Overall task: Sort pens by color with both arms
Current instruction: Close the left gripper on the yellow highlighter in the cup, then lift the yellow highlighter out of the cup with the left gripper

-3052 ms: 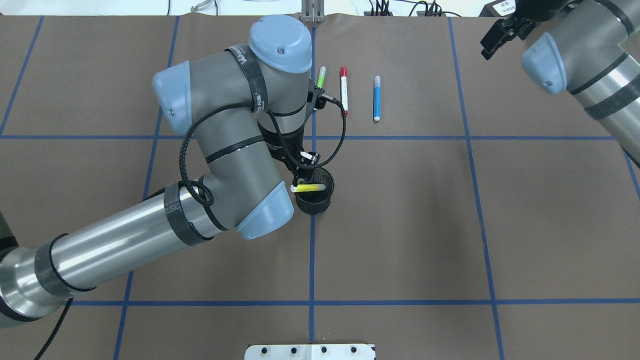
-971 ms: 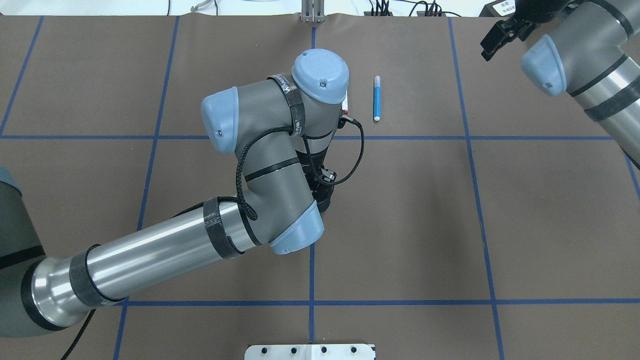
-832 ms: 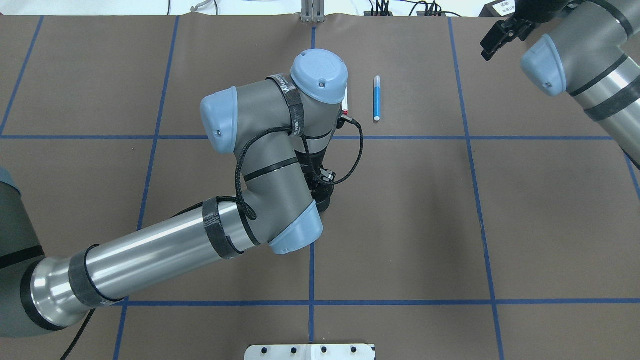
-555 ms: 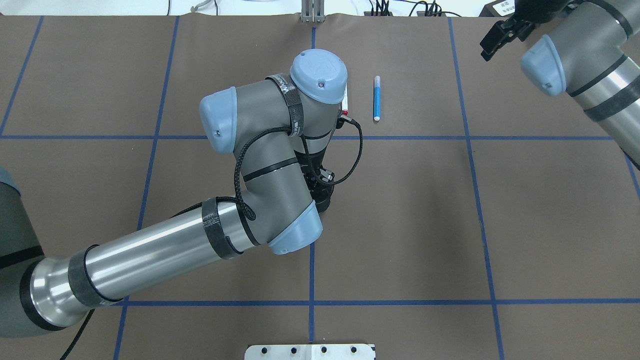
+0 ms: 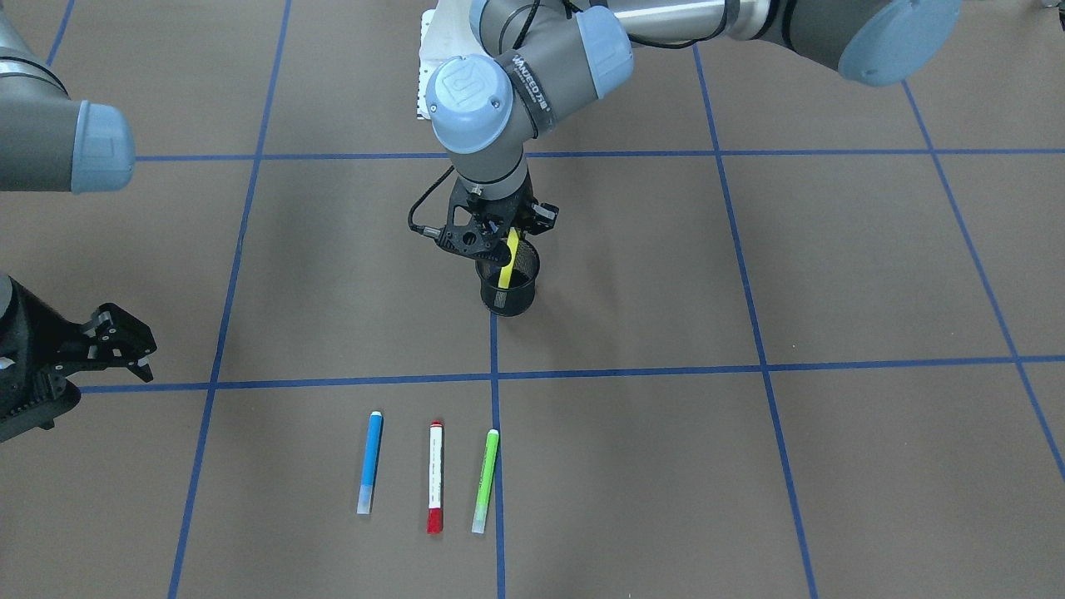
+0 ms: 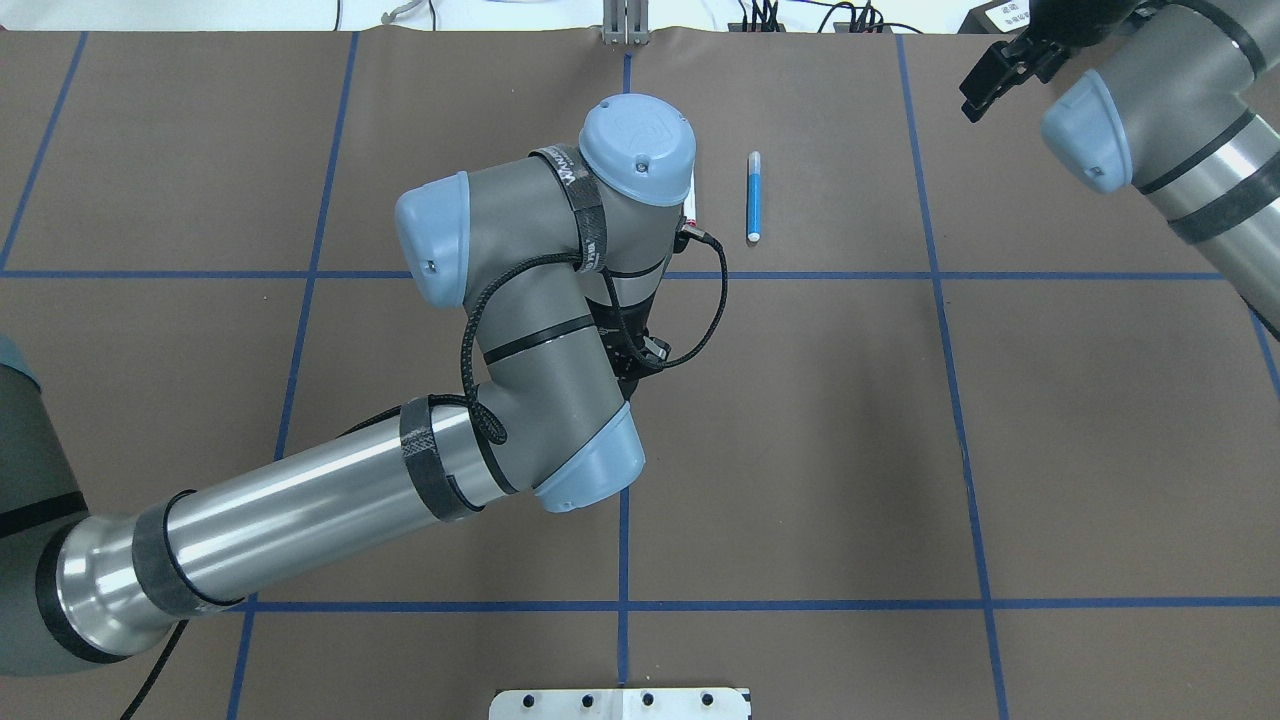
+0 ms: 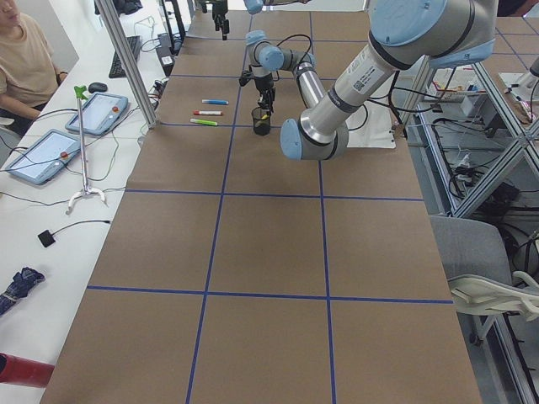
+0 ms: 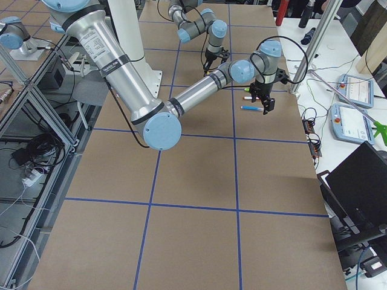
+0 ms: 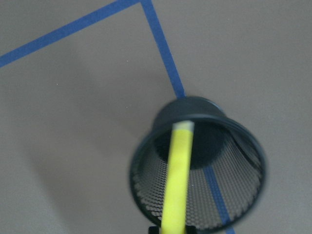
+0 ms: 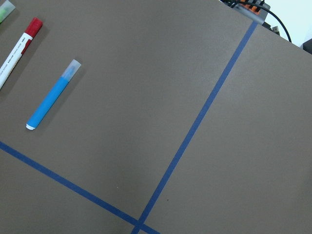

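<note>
My left gripper (image 5: 497,240) is shut on the yellow pen (image 5: 507,263) and holds it nearly upright, its lower end inside the black mesh cup (image 5: 509,293). The left wrist view shows the yellow pen (image 9: 177,180) reaching down into the cup (image 9: 146,195). The blue pen (image 5: 370,462), the white pen with red cap (image 5: 434,487) and the green pen (image 5: 486,481) lie side by side on the table. My right gripper (image 5: 125,345) is open and empty, raised at the far right edge, away from the pens. Its wrist view shows the blue pen (image 10: 48,102).
Brown table paper with a blue tape grid (image 5: 749,366). The white pedestal base (image 6: 620,703) is at the near edge. My left arm (image 6: 520,300) hides the cup, the green pen and most of the red-capped pen in the overhead view.
My left arm has swung over the cup and closed its gripper on the yellow pen. In the last second it barely shifted. The right arm has not moved.
</note>
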### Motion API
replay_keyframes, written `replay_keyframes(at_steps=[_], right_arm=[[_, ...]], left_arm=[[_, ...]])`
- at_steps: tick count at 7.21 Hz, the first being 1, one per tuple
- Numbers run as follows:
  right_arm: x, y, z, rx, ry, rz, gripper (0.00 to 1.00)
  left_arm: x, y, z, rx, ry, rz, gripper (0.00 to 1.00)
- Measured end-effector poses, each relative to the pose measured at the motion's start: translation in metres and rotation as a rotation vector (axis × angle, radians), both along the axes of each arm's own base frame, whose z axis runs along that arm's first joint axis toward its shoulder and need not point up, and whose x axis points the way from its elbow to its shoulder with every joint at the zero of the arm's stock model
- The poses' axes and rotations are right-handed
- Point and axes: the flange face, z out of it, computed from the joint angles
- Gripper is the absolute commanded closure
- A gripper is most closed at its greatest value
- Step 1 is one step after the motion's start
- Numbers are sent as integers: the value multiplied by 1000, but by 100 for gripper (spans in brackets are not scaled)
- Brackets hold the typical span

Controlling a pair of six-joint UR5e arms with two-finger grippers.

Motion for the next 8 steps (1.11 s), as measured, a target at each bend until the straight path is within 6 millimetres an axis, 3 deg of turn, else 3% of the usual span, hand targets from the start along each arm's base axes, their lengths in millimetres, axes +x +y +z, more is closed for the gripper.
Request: replay_keyframes(at_steps=[2,4,6,8], right_arm=[[0,0,0,0,0,1,0],[0,0,-1,1,0,1,0],[0,-1,-2,1,-1,1,0],[0,-1,-2,1,-1,2,0]], left_arm=[[-24,11,-26,17,38,-12,100],[-77,29,-56,47,88,-34,100],[-127,33,-62,39,131,-125,100],[-150,18,-65,38,135,-273,100]])
